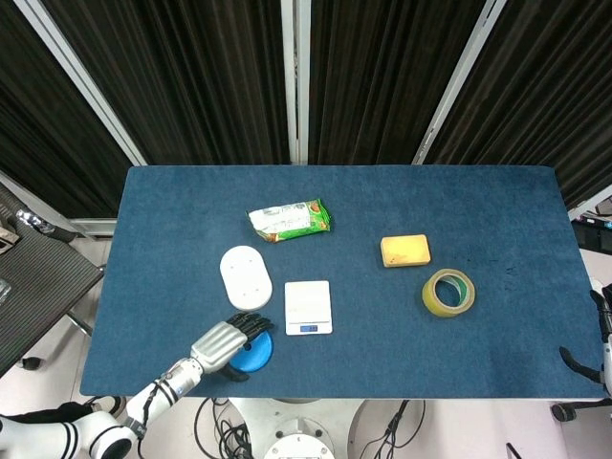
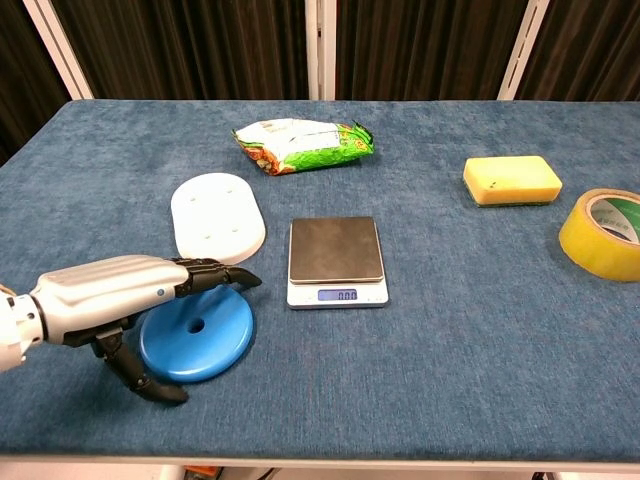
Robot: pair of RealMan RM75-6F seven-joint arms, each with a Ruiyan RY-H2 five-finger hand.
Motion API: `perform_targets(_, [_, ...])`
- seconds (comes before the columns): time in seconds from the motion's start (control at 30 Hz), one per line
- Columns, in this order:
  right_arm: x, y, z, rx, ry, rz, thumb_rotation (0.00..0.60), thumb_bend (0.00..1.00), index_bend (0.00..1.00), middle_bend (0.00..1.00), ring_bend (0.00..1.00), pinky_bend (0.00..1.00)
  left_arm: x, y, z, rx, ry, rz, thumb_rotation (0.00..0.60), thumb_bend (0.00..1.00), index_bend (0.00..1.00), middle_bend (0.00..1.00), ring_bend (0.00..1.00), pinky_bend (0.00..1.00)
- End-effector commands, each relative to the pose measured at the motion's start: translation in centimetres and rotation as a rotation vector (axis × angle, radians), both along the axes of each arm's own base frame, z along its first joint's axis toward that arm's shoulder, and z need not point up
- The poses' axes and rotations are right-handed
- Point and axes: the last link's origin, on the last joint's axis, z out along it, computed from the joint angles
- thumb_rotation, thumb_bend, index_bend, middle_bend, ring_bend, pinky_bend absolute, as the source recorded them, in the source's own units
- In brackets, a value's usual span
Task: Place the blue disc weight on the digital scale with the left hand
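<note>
The blue disc weight [image 1: 254,356] [image 2: 208,338] lies flat on the blue table, near its front edge and left of the digital scale [image 1: 308,304] [image 2: 336,250]. My left hand [image 1: 222,342] [image 2: 118,296] hovers over the disc's left side. Its dark fingers [image 2: 216,271] reach out above the disc's top, and the thumb points down toward the table in front of it. The hand holds nothing. The scale's pan is bare and its display is lit. A dark bit of my right hand [image 1: 585,364] shows at the right edge of the head view, too little to read.
A white oval board [image 1: 246,276] [image 2: 217,215] lies just behind the disc. A green snack bag [image 1: 289,219] [image 2: 303,143] sits behind the scale. A yellow sponge [image 1: 405,251] [image 2: 511,179] and a roll of yellow tape [image 1: 448,292] [image 2: 603,233] are to the right.
</note>
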Motion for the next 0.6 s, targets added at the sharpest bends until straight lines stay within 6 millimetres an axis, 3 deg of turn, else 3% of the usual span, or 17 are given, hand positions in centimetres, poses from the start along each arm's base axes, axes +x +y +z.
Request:
perform_targets(0.03, [-0.06, -0.03, -0.07, 0.004, -0.001, -0.001, 0.6, 0.13, 0.0, 0.0, 0.0, 0.0, -0.08, -0.04, 0.04, -0.002, 0.002, 0.005, 0.6, 0.21, 0.16, 0.14, 0.04, 0.34])
perform_targets(0.33, [-0.07, -0.03, -0.09, 0.012, 0.002, -0.002, 0.6, 0.13, 0.0, 0.0, 0.0, 0.0, 0.02, -0.26, -0.08, 0.003, 0.015, -0.007, 0.6, 0.23, 0.3, 0.26, 0.17, 0.53])
perform_targets(0.6, [-0.11, -0.08, -0.19, 0.021, 0.003, -0.008, 0.6, 0.13, 0.0, 0.0, 0.0, 0.0, 0.21, -0.39, 0.27, 0.025, -0.019, -0.009, 0.6, 0.23, 0.31, 0.29, 0.22, 0.58])
